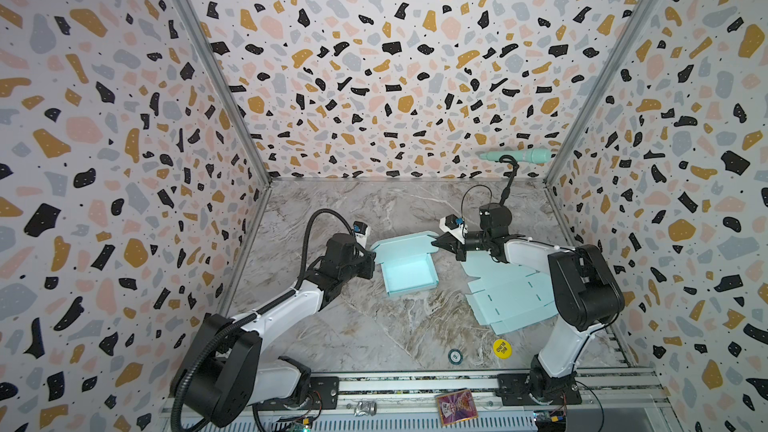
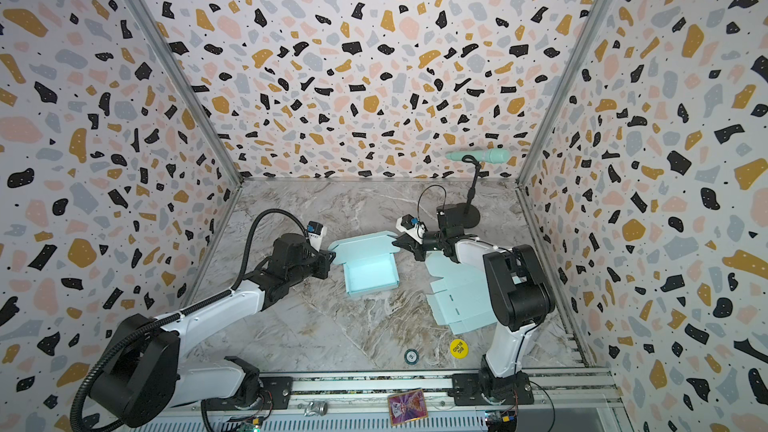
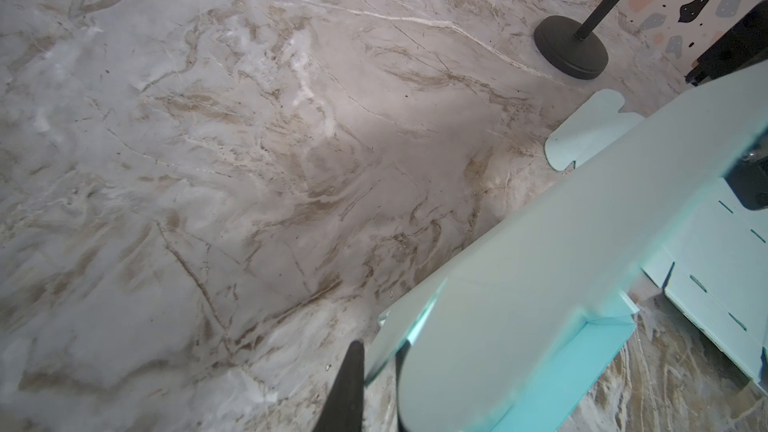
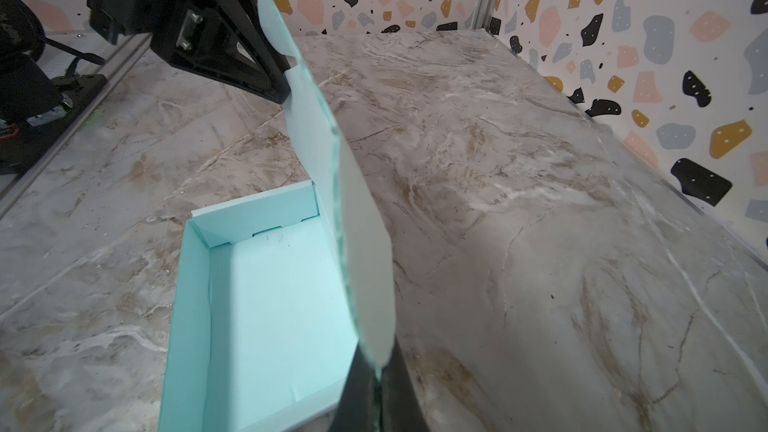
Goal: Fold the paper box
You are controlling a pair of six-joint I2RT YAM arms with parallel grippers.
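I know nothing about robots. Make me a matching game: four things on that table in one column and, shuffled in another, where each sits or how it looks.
1. paper box
2. flat sheets
3. yellow disc
4. microphone

A. on a black stand at the back
B. tray formed, lid raised
C. near the front
D. unfolded, lying flat

Pairs: 1-B, 2-D, 3-C, 4-A

This is a robotics lab test cell: terrazzo-patterned panel walls (image 1: 374, 56) on aluminium framing (image 1: 214, 64) enclose a marble-patterned surface (image 1: 374, 326). The white-and-black left robot arm (image 1: 282, 305) and right robot arm (image 1: 528, 255) are bolted to a slotted metal rail (image 1: 395, 380) at the near edge.
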